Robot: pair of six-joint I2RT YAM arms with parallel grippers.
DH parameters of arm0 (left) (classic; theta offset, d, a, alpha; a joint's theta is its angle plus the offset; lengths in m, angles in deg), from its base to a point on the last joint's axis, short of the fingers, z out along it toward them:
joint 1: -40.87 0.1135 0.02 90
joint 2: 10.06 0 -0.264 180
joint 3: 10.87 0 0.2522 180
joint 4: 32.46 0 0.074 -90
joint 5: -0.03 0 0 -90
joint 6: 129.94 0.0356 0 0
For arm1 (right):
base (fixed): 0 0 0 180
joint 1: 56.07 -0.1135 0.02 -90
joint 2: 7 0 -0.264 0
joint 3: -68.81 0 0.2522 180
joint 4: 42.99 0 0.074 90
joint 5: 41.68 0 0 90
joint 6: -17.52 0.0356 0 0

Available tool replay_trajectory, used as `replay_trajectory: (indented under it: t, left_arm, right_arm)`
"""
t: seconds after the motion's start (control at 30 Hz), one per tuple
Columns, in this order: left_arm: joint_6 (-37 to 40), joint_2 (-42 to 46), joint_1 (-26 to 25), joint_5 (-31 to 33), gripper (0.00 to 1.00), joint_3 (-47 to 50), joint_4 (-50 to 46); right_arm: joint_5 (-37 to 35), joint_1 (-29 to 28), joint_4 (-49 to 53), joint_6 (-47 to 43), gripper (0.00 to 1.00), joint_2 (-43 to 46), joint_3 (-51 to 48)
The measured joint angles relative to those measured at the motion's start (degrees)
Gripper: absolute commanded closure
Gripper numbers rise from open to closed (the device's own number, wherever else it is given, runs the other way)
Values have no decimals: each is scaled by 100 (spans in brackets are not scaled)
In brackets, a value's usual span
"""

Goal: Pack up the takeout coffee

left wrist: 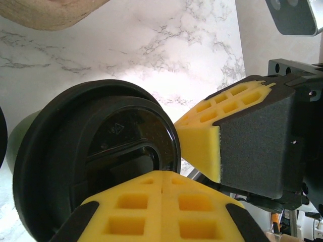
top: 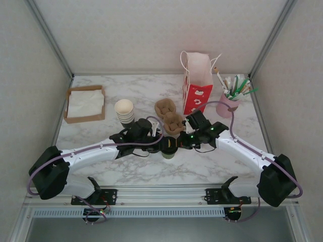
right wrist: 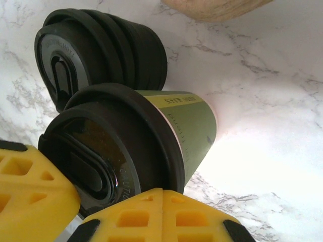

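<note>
Currently green paper cup with black plastic lid [top: 169, 147] stands on marble surface [top: 151, 174] between left end effector [top: 159, 145] and right end effector [top: 182, 140]; both are closed. Grip below lid, keep upright.

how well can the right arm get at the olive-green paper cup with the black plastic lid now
Probably yes: the right fingers, shut, sit at the rim of the black-lidded olive-green paper cup. The left fingers crowd its other side, and the stack of black plastic lids stands close beside it.
</note>
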Motion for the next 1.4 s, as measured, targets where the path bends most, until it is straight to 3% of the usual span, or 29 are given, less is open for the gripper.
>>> replay_trajectory:
  t: [0.4, 0.67, 0.83, 1.13, 1.4]
  left_arm:
    - [-37, 48, 4, -2, 91, 20, -9]
    - [-55, 50, 4, -2, 74, -125, -111]
    - [-50, 98, 4, 20, 58, -280, -289]
    - [59, 568, 236, 87, 50, -422, -763]
    - [120, 798, 562, 92, 48, -389, -1047]
  right_arm:
    - [-551, -234, 546, -144, 100, -258, 553]
    - [-837, -234, 1045, -415, 100, -503, 1152]
    - [-789, -234, 1060, -404, 100, -389, 1045]
    - [-293, -393, 748, -90, 79, 546, 271]
    - [-149, -953, 304, 107, 71, 339, 164]
